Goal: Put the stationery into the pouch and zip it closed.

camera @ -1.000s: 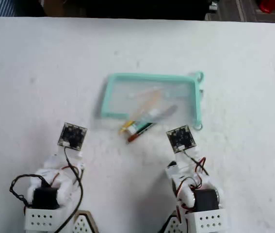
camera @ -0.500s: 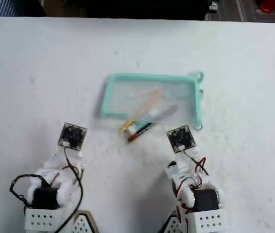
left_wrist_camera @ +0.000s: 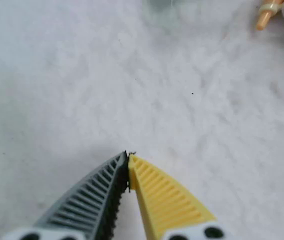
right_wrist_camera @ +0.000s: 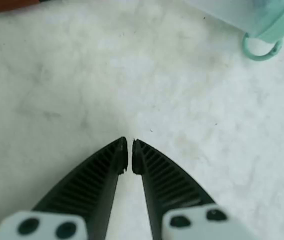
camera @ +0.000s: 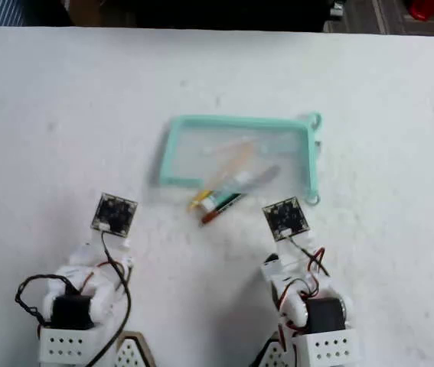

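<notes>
A clear pouch with a mint-green border lies flat in the middle of the white table. Several pens and other stationery stick out of its near edge onto the table. The pouch's corner loop and a brown pen end appear in the right wrist view; an orange pen tip appears in the left wrist view. My left gripper is shut and empty over bare table, short of the pouch's near-left corner. My right gripper is shut and empty, short of the pouch's near-right corner.
Both arm bases sit at the table's near edge, the left arm and the right arm. The table's far edge meets a dark background. Bare white surface lies all around the pouch.
</notes>
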`<state>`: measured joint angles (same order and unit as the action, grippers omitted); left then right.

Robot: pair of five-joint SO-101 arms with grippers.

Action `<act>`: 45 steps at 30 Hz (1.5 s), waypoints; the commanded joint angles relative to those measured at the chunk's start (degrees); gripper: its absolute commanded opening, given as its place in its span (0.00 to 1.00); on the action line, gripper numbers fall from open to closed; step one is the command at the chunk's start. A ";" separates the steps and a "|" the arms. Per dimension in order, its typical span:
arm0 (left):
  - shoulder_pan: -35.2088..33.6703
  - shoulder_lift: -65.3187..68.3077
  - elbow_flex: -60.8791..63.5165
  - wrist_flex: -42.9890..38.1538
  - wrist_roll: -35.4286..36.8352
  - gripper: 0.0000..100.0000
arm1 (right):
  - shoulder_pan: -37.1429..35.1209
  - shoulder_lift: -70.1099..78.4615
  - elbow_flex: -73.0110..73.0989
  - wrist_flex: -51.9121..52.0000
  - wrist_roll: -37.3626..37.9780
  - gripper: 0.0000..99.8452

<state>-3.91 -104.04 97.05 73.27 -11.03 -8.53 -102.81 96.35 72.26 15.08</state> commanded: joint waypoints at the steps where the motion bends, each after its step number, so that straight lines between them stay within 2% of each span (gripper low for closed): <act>1: -0.13 -0.66 -0.09 0.44 0.35 0.02 | -0.48 -0.22 0.53 0.31 0.53 0.02; 45: 1.80 -0.66 -0.09 0.44 0.00 0.02 | -0.31 -0.22 0.53 0.31 0.26 0.02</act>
<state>-3.91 -104.04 97.05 73.27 -11.03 -8.88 -102.81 96.35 72.26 15.08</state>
